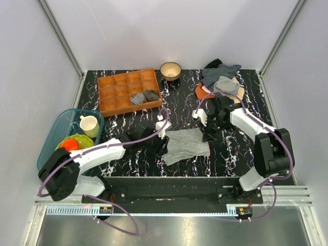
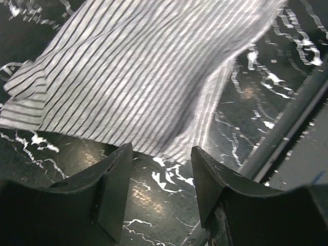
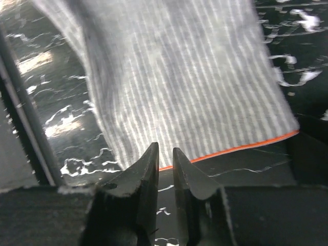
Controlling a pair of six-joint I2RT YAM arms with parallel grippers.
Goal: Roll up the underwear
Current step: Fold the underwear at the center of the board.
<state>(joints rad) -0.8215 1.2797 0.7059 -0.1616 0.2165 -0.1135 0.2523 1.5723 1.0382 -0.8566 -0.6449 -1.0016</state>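
Nearest, the underwear lies spread flat on the black marbled table just ahead of the arm bases. The left gripper sits at its left edge, jaws wide and empty with the striped cloth just beyond the tips. The right gripper sits at its right edge, jaws drawn to a narrow slit with nothing seen between them and the orange-trimmed hem just past their tips. Farther back sit an orange compartment tray, a small bowl and a heap of other garments, and off to the left a blue bin holds a cup.
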